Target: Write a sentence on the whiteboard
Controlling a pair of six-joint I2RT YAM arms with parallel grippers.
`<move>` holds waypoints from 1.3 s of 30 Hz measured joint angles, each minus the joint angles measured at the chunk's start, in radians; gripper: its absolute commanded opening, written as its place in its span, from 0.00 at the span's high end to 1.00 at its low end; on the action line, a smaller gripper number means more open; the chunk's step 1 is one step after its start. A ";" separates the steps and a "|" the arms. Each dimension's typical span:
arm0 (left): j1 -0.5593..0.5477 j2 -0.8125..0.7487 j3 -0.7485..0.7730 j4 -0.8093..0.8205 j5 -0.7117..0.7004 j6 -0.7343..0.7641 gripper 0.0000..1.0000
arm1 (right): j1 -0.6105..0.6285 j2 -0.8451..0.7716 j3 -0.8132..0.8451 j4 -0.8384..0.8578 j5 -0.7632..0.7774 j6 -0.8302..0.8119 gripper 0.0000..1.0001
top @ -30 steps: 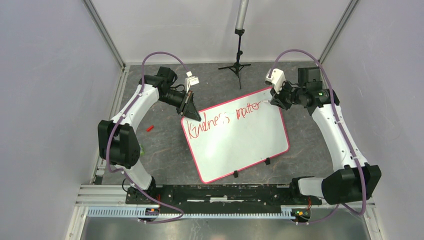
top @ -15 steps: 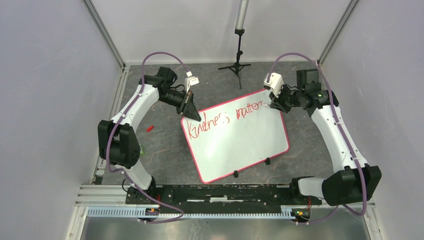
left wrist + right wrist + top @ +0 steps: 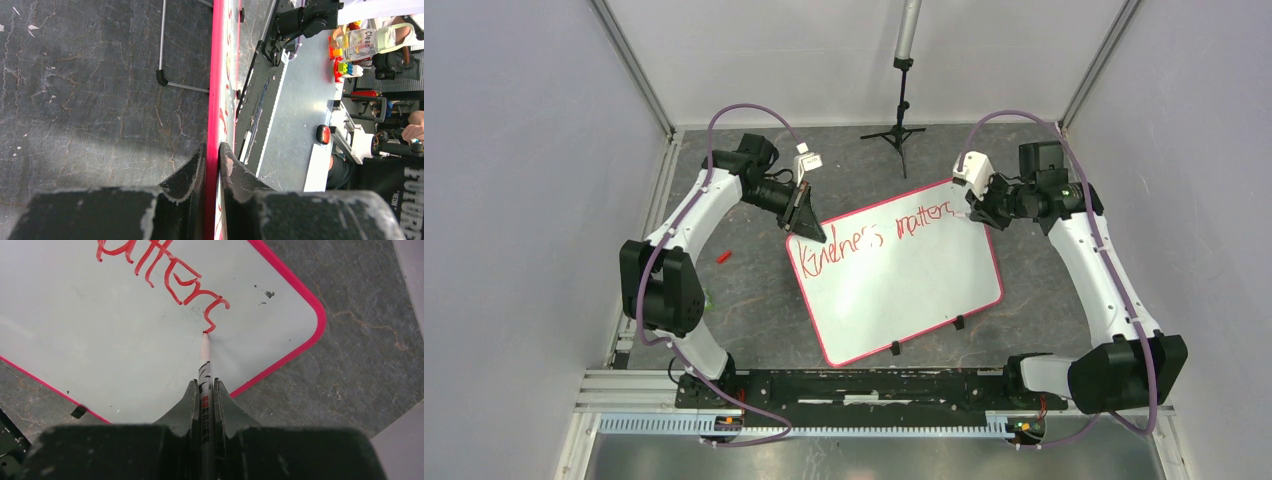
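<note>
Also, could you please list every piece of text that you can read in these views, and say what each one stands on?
"Kindness matters": the sentence, red handwriting on the whiteboard.
"Clean": on a pale container in the background of the left wrist view.
Print on the marker barrel: too small to read.
White letters on a black shirt at the edge of the left wrist view: cut off, not readable.

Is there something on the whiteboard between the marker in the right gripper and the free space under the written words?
Nothing visible. The marker in the right gripper touches the whiteboard at the end of the sentence; below it the surface is bare. The left gripper clamps the rim at another corner.
</note>
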 measured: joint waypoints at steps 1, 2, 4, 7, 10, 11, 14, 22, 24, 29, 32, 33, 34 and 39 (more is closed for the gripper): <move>0.000 0.000 0.000 0.000 0.000 0.000 0.98 | 0.000 0.000 -0.002 -0.009 -0.003 -0.006 1.00; 0.000 0.000 0.000 0.000 0.000 0.000 0.97 | 0.000 0.000 -0.004 -0.016 -0.005 -0.010 1.00; 0.000 0.000 0.000 0.000 0.000 0.000 0.98 | 0.002 0.000 -0.008 -0.036 -0.016 -0.017 1.00; 0.000 0.000 0.000 0.000 0.000 0.000 0.98 | 0.012 0.000 -0.010 -0.052 -0.033 -0.021 1.00; 0.000 0.000 0.000 0.000 0.000 0.000 0.97 | 0.035 0.000 -0.008 -0.056 -0.047 -0.015 1.00; 0.000 0.000 0.000 0.000 0.000 0.000 0.95 | 0.042 0.001 -0.006 -0.058 -0.053 -0.012 1.00; 0.000 0.000 0.000 0.000 0.000 0.000 0.83 | 0.056 0.011 0.029 -0.071 -0.079 -0.003 1.00; 0.000 -0.002 0.000 0.012 -0.037 -0.003 0.46 | 0.080 -0.003 0.081 -0.092 -0.163 0.003 1.00; 0.000 -0.004 0.000 0.023 -0.049 -0.008 0.38 | 0.101 -0.011 0.080 -0.093 -0.170 0.006 1.00; 0.026 -0.079 -0.034 0.068 -0.070 -0.019 0.20 | 0.192 -0.056 0.028 -0.063 -0.190 0.051 1.00; 0.072 -0.150 -0.100 0.072 -0.069 -0.019 0.15 | 0.262 -0.089 -0.048 -0.024 -0.192 0.091 1.00; 0.092 -0.172 -0.122 0.071 -0.069 -0.019 0.15 | 0.289 -0.101 -0.079 -0.009 -0.192 0.105 1.00; 0.108 -0.190 -0.142 0.070 -0.069 -0.019 0.14 | 0.309 -0.112 -0.103 0.004 -0.193 0.118 1.00; 0.143 -0.229 -0.213 0.066 -0.069 -0.018 0.16 | 0.425 -0.166 -0.219 0.075 -0.183 0.176 1.00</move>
